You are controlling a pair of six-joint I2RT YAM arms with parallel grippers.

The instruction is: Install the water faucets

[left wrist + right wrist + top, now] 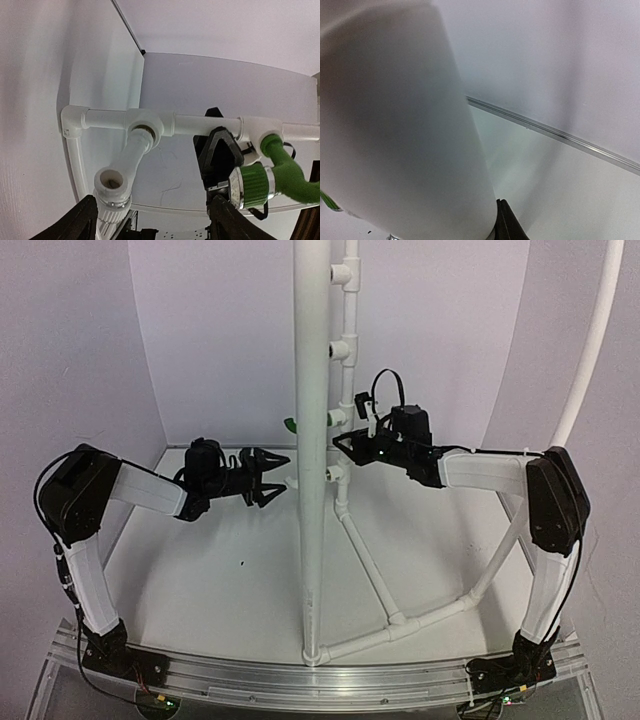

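Note:
The white faucet (122, 175) sits screwed into a tee outlet (145, 127) on the thin upright pipe; it also shows in the top view (293, 483). The green faucet (282, 170) sits in the tee beside it, and its tip shows in the top view (290, 424). My left gripper (280, 478) is open just left of the white faucet. In the left wrist view its knob end lies by the left finger (75, 220). My right gripper (345, 443) is shut and empty, its tip between the two tees on the pipe's right side. It shows black beside the green knob (220, 155).
A thick white upright pipe (310, 440) stands in front of the thin pipe with the tees (345, 350); a white tee close to the camera fills the left of the right wrist view (395, 125). Slanted pipes (375, 575) run across the floor. A curved pipe (590, 350) rises at the right.

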